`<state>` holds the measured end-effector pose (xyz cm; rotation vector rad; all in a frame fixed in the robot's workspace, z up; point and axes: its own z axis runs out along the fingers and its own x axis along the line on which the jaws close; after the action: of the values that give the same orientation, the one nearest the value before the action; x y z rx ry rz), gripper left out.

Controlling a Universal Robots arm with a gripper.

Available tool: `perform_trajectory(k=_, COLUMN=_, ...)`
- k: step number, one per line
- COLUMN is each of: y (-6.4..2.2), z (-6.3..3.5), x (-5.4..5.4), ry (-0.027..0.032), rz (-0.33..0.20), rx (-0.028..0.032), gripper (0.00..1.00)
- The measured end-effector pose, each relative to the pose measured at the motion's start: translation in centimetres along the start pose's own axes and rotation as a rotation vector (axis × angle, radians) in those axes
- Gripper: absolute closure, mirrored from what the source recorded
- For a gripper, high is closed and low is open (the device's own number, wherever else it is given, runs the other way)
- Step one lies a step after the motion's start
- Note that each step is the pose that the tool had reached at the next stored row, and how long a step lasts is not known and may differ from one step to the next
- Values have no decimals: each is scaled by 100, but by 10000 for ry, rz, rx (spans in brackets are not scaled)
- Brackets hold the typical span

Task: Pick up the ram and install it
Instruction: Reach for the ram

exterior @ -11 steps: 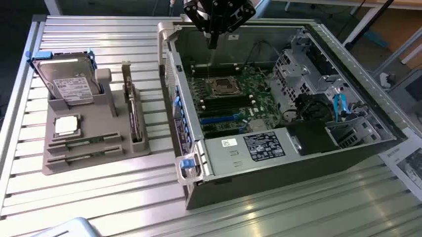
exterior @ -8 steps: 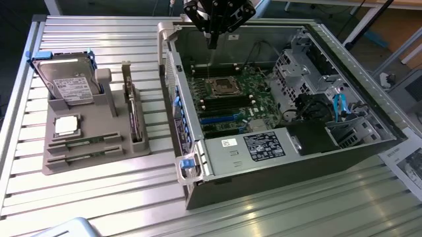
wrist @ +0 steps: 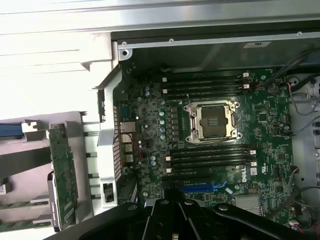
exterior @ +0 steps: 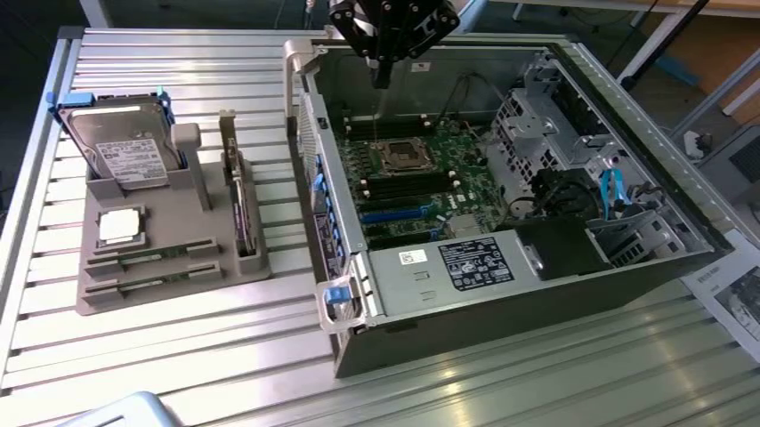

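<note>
Gripper: black, jaws drawn fully together with nothing between them. It hangs over the open computer case, above the motherboard near the empty processor socket.

Ram: green stick seated on edge in a front slot of the grey holder, on the exterior view's left. It is well apart from the gripper, with a twin stick parallel just beside it. Which of the two is meant cannot be told.

Long axis: runs across the exterior view from left to right, rising slightly toward the right. Thin edge faces up.

Progress: judged not begun. Neither stick is lifted, and the dark memory slots on the board look unfilled. Pickup and installation both remain.
</note>
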<state>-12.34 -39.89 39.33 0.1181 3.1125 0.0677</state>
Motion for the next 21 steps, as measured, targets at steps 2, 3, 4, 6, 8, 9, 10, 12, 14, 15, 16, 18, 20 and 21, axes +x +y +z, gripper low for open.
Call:
perform_trajectory(k=2, y=-1, z=0, x=11, ry=0, rz=-1, rx=0, gripper=90)
perform_trajectory(k=3, y=-2, z=0, x=21, ry=0, rz=-1, rx=0, gripper=90)
perform_trajectory(k=4, y=-3, z=0, x=35, ry=0, rz=-1, rx=1, gripper=90)
perform_trajectory(k=6, y=-4, z=0, x=55, ry=0, rz=-1, rx=0, gripper=90)
perform_trajectory(k=8, y=-6, z=1, x=80, ry=0, rz=-1, rx=0, gripper=90)
perform_trajectory(k=9, y=-7, z=1, x=89, ry=0, rz=-1, rx=-1, gripper=90)
perform_trajectory(k=10, y=-8, z=1, x=99, ry=0, rz=-1, rx=1, gripper=90)
perform_trajectory(k=12, y=-10, z=1, x=128, ry=0, rz=0, rx=0, gripper=90)
perform_trajectory(k=14, y=-13, z=1, x=163, ry=0, rz=-1, rx=0, gripper=90)
perform_trajectory(k=15, y=-15, z=0, x=194, ry=0, rz=-1, rx=0, gripper=90)
perform_trajectory(k=16, y=-17, z=0, x=226, ry=0, rz=-2, rx=0, gripper=90)
perform_trajectory(k=18, y=-21, z=-1, x=273, ry=0, rz=-1, rx=1, gripper=90)
perform_trajectory(k=20, y=-23, z=-1, x=298, ry=0, rz=0, rx=0, gripper=90)
perform_trajectory(k=21, y=-24, z=-1, x=310, ry=0, rz=0, rx=0, gripper=90)
